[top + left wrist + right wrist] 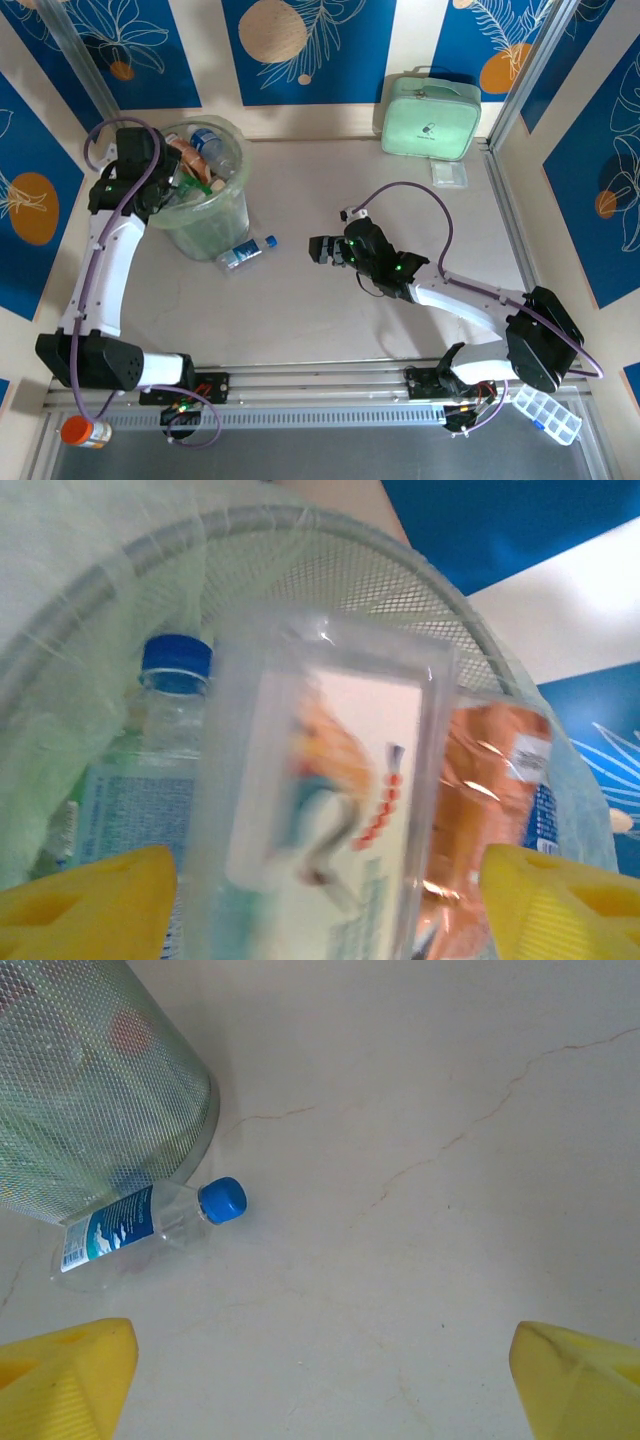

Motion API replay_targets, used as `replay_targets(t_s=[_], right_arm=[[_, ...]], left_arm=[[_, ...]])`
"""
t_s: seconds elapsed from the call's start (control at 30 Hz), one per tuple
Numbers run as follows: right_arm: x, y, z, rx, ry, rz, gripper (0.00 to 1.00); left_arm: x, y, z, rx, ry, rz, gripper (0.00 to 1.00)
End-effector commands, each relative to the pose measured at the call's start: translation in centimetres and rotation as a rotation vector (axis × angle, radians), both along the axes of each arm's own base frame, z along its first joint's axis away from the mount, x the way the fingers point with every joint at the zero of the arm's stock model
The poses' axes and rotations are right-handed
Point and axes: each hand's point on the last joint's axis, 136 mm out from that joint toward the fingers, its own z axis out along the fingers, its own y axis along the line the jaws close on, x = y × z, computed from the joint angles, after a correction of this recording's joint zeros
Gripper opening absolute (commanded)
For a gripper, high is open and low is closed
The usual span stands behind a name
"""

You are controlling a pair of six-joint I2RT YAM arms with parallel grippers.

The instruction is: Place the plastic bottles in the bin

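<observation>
A clear blue-capped bottle (245, 253) was seen lying on the table just beside the near-right foot of the bin (243, 165). Its long axis was pointed cap-first toward the right gripper (322, 250), which was spread wide, empty and the nearer one. The left gripper (320, 900) was held spread above the bin, a blurred labelled bottle (320, 780) between its fingers; whether that bottle was touched could not be told.

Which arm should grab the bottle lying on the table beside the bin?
Right: the right tool is open and faces the bottle; the left tool is over the bin with another bottle between its fingers.
</observation>
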Motion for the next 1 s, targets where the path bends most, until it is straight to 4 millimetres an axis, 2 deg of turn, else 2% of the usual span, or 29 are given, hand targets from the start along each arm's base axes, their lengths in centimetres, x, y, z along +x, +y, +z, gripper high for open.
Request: replay_targets(t_s=[0.0,0.03,0.07,0.13,0.27,0.37,0.5,0.6,0.67,0.8,0.97], right_arm=[[0.6,0.3,1.3,0.003,-0.04,-0.009,0.96],[0.6,0.3,1.3,0.002,-0.04,-0.009,0.96],[0.5,0.3,1.3,0.002,-0.039,-0.009,0.96],[0.5,0.3,1.3,0.003,-0.038,-0.01,0.96],[0.6,0.4,1.2,0.002,-0.036,-0.008,0.96],[0.6,0.5,1.1,-0.001,-0.032,-0.006,0.96],[0.6,0.8,0.8,-0.006,-0.022,0.006,0.96],[0.7,1.0,0.7,-0.01,-0.018,0.011,0.96],[0.7,1.0,0.6,-0.012,-0.016,0.012,0.96],[0.7,1.1,0.5,-0.014,-0.011,0.012,0.96],[0.7,1.1,0.4,-0.018,-0.007,0.013,0.96]], left_arm=[[-1.5,0.9,2.8,0.023,-0.035,0.01,0.87],[-1.6,1.0,3.1,0.025,-0.038,0.009,0.88],[-1.9,1.1,3.5,0.028,-0.041,0.009,0.93],[-2.4,1.3,4.2,0.04,-0.05,0.013,0.94],[-2.8,1.6,5.8,0.104,-0.094,-0.008,0.88],[-1.8,0.9,6.4,0.137,-0.121,-0.083,0.79],[0.8,-1.5,6.6,0.166,-0.152,-0.253,0.7],[2.6,-3.1,5.9,0.167,-0.133,-0.363,0.67],[3.2,-3.5,4.7,0.154,-0.094,-0.396,0.66],[3.8,-3.6,1.8,0.114,-0.034,-0.401,0.64],[4.6,-3.8,-0.1,0.086,-0.018,-0.414,0.65]])
